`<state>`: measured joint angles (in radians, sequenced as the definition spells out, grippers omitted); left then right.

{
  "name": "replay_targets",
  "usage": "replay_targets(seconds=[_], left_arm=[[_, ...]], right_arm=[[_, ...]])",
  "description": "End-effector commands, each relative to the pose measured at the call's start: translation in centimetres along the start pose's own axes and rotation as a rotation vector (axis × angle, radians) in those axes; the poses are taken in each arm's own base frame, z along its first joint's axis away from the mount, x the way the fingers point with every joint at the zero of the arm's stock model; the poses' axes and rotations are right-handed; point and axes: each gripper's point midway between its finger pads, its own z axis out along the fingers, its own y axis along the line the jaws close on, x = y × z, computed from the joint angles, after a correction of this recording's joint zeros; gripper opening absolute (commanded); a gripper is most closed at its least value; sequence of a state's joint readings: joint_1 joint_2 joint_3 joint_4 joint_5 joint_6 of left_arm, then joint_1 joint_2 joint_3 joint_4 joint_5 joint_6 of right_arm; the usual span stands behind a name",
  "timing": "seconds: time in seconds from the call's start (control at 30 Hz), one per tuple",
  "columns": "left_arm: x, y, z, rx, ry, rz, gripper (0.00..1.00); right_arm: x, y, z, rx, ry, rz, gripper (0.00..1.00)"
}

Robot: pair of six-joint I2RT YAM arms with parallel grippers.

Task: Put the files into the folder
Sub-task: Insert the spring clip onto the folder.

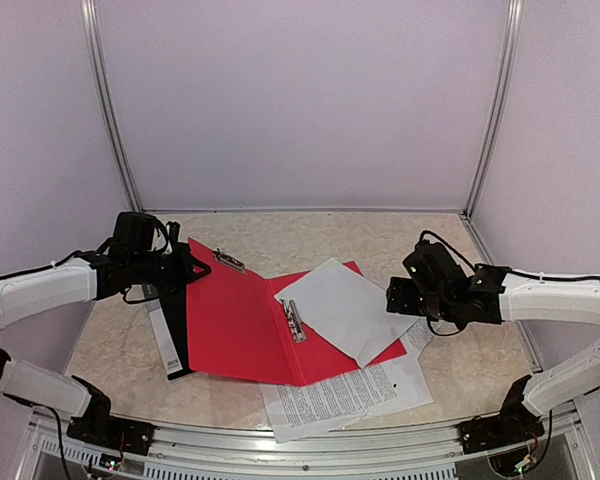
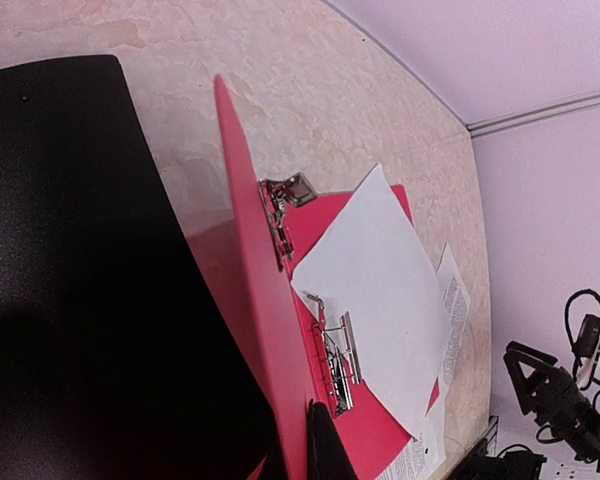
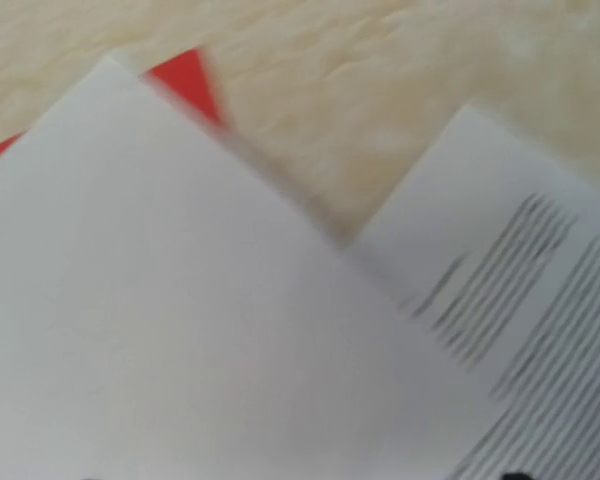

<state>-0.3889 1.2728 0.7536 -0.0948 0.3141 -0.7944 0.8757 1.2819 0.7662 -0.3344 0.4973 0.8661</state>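
One blank sheet [image 1: 345,305] lies on the right half of the open red folder [image 1: 240,325]. It sits skewed, its left corner just beside the metal clip [image 1: 293,320] and its right corner hanging past the folder's right edge. It looks bent near its near corner and not tucked under the clip.

The printed sheets [image 1: 355,395], covered in dense black text, lie outside the folder at the near edge of the worktop [image 1: 380,235]. They are fanned unevenly and partly covered by the folder's near right corner. So the task seems about midway: one sheet roughly in place but needing squaring, the printed ones yet to go in, and the folder not closed.

The left gripper [image 1: 175,272] is clenched on the folder's left cover [image 2: 250,300], holding it tilted up off the worktop near the left edge. The right gripper [image 1: 398,297] hovers just beside the blank sheet's right corner. Its wrist view is blurred and shows only paper, but it is open.
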Motion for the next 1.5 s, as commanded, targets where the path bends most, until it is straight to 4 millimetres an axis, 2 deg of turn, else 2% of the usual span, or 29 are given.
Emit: replay_targets(seconds=[0.0, 0.1, 0.33, 0.43, 0.63, 0.9, 1.3, 1.47], left_arm=[[-1.0, -0.9, -0.1, 0.008, -0.015, 0.071, 0.00], [-1.0, -1.0, 0.5, 0.019, -0.006, 0.086, 0.00], [-0.7, -0.5, 1.3, 0.008, 0.009, 0.095, 0.00], [-0.6, -0.1, 1.5, -0.001, 0.014, 0.091, 0.00], [-0.5, 0.1, 1.8, -0.007, 0.013, 0.087, 0.00], [-0.6, 0.0, 1.7, -0.005, 0.010, 0.085, 0.00], [-0.7, 0.5, 1.7, -0.030, -0.005, 0.074, 0.00], [-0.6, 0.3, 1.7, -0.026, -0.006, 0.077, 0.00]], right_arm=[[-0.9, 0.0, 2.1, -0.087, 0.054, -0.187, 0.87], [-1.7, -0.3, 4.4, -0.089, 0.093, -0.231, 0.91], [-1.7, -0.1, 9.2, -0.195, 0.163, -0.247, 0.91], [-1.7, -0.4, 10.5, -0.198, 0.179, -0.259, 0.91], [-0.1, -1.1, 12.0, -0.221, 0.244, -0.267, 0.88], [2.9, -3.0, 12.6, -0.175, 0.314, -0.292, 0.82], [5.2, -2.3, 10.9, -0.191, 0.315, -0.221, 0.67], [6.4, -2.4, 10.6, -0.117, 0.321, -0.248, 0.63]])
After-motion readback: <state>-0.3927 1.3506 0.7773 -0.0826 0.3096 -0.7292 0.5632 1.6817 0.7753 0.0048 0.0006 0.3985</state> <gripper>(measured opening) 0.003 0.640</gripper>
